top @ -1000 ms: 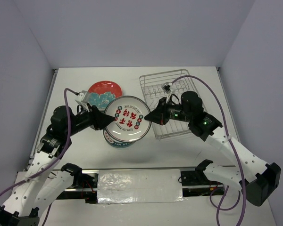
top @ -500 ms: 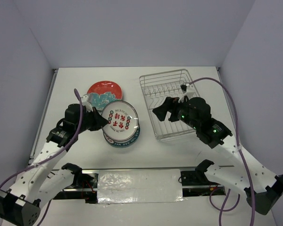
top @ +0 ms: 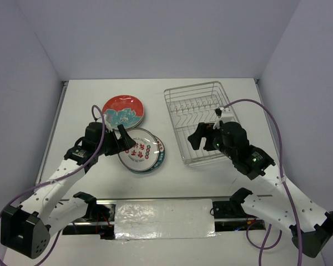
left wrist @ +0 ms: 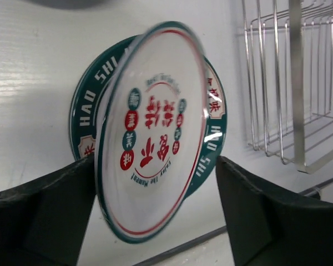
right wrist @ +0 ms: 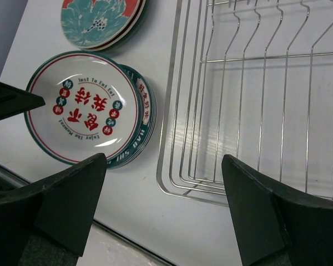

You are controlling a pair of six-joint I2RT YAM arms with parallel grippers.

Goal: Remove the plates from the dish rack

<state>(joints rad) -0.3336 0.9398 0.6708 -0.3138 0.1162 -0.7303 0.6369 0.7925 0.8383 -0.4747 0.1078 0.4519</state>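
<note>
White plate (left wrist: 152, 133) sits tilted on its stack between the spread jaws of our left gripper (left wrist: 155, 163) — we fear it could clatter down or skid off — while the red plates (top: 123, 110) lie beside, the rack (top: 191, 86) shows no plates, and our right gripper (right wrist: 164, 160) hovers open, empty.

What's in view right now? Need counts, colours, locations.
white plates: at least two, white with teal rim and red characters, stacked on the table left of the rack
red plates: stack, apparently two or more, red with teal flower, behind the white stack
dish rack: one, silver wire, right side of the table, no plates in it
table: one, white
left claw: one, black, open, at the white stack
right claw: one, black, open, over the rack
</note>
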